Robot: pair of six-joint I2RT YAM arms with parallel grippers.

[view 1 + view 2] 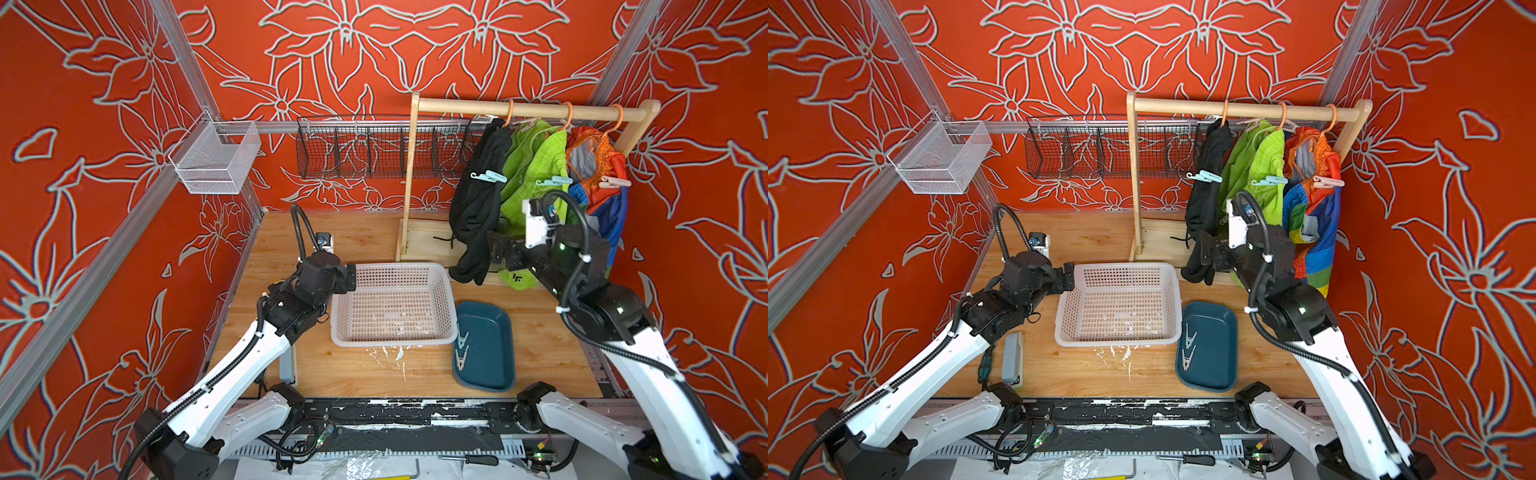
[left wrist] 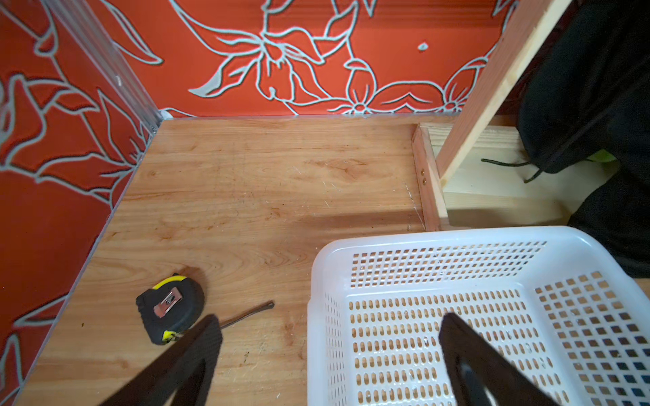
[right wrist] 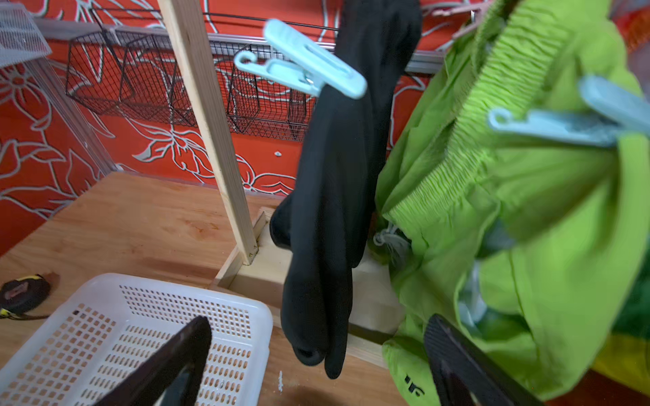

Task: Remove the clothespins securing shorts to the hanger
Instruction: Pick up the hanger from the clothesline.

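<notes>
The left gripper (image 2: 329,321) hangs over a corner of the white basket (image 1: 395,343), jaws wide apart and empty. The right gripper (image 3: 318,322), jaws likewise spread and empty, faces the lower ends of the black shorts (image 1: 478,208) and lime green shorts (image 1: 536,166). Below the wooden rail (image 1: 532,110), a pale blue clothespin (image 1: 490,176) grips the black pair. A second blue clothespin (image 1: 555,181) grips the green pair, and a pink clothespin (image 1: 615,182) the rainbow shorts (image 1: 611,166). Two loose clothespins (image 1: 461,351) lie in the teal tray (image 1: 494,374) on the worktop (image 1: 374,232).

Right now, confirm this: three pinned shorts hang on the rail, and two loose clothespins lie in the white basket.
Wrong on one point: the two loose clothespins lie in the blue tray, not the white basket, as both top views show. The rest stands.
</notes>
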